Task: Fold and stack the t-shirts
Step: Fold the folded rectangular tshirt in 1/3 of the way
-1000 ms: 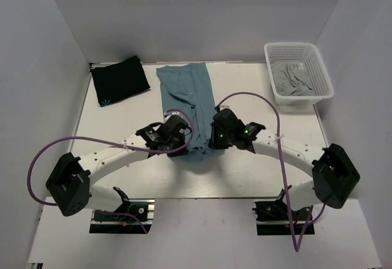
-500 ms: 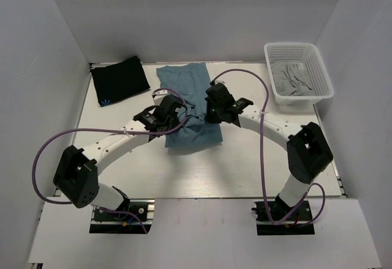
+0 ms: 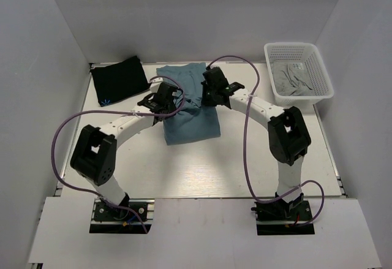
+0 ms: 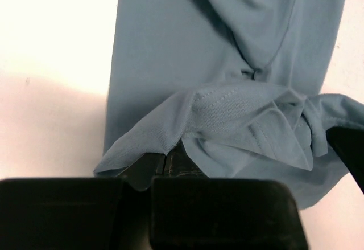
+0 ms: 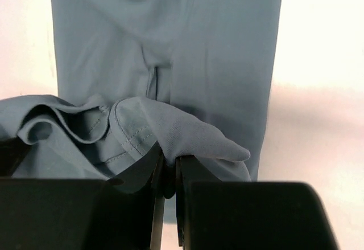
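Observation:
The teal-blue t-shirt [image 3: 190, 119] lies in the table's middle, its near part folded back over the far part. My left gripper [image 3: 166, 97] is shut on the shirt's left hem corner [image 4: 148, 142]. My right gripper [image 3: 210, 91] is shut on the right hem corner [image 5: 187, 133]. Both hold the hem above the shirt's middle; the far part [image 4: 187, 45] lies flat below, also in the right wrist view [image 5: 216, 50]. The black t-shirt [image 3: 119, 79] lies folded at the far left, a small light-blue mark at its near corner.
A white mesh basket [image 3: 318, 91] at the far right holds a grey cloth [image 3: 288, 78]. White walls close in the table on three sides. The purple cables loop above both arms.
Both grippers have carried the shirt's near hem away from the bases toward the far wall, folding the shirt over itself. The arms have stretched out. The black shirt has not moved.

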Motion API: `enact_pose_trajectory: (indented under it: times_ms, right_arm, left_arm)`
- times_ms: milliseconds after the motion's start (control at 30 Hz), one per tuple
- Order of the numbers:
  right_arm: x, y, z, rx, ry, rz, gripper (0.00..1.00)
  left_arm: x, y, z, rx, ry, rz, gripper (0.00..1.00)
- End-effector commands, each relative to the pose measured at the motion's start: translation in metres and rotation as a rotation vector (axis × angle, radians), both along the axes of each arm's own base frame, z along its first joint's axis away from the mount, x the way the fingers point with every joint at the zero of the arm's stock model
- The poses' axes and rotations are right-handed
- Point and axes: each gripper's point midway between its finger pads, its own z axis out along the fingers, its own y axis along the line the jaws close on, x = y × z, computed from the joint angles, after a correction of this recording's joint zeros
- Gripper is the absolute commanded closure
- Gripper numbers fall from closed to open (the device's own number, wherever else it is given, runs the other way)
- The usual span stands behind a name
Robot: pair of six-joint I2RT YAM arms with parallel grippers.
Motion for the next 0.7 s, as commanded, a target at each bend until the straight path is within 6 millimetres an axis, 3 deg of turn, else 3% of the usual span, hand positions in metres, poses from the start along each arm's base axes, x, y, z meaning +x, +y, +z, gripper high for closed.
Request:
enact_pose_trajectory:
  times_ms: [0,33,167,200,300,367,433,467,500,533,567,667]
  right_arm:
    - [0.024,0.003,0.000,-0.013,-0.027,-0.001,1.00]
    - [0.028,0.003,0.001,-0.012,-0.032,-0.005,1.00]
    - [0.042,0.009,-0.012,0.002,-0.027,0.019,1.00]
    - [0.048,0.009,-0.007,0.013,-0.036,0.020,1.00]
    - [0.055,0.009,-0.023,0.007,-0.008,0.021,1.00]
    - [0.062,0.008,-0.020,0.021,-0.012,0.023,1.00]
    - [0.065,0.012,-0.023,0.031,-0.006,0.030,0.96]
    - [0.068,0.012,-0.021,0.042,-0.002,0.035,0.79]
    - [0.073,0.014,-0.013,0.053,-0.019,0.040,0.61]
    - [0.074,0.016,-0.009,0.062,-0.024,0.046,0.61]
    - [0.077,0.014,-0.002,0.066,-0.041,0.064,0.43]
    - [0.083,0.018,0.026,0.109,-0.076,0.113,0.29]
  left_arm:
    - [0.032,-0.007,0.018,-0.007,-0.094,-0.027,1.00]
    - [0.035,-0.006,0.006,0.001,-0.075,-0.033,1.00]
    - [0.054,-0.007,-0.001,0.018,-0.049,-0.029,1.00]
    - [0.055,-0.003,-0.006,0.016,-0.038,-0.025,1.00]
    - [0.062,-0.004,-0.012,-0.010,-0.035,-0.032,1.00]
    - [0.066,0.000,-0.012,-0.011,-0.037,-0.021,1.00]
    - [0.071,0.002,-0.011,-0.016,-0.033,-0.015,0.72]
    - [0.073,0.007,-0.015,-0.009,-0.017,-0.006,0.60]
    - [0.078,0.006,-0.011,-0.004,-0.023,0.001,0.29]
    - [0.084,0.011,-0.004,0.006,-0.041,0.009,0.11]
    - [0.086,0.013,0.000,0.014,-0.046,0.018,0.00]
    - [0.103,0.022,0.026,0.012,-0.102,0.037,0.00]
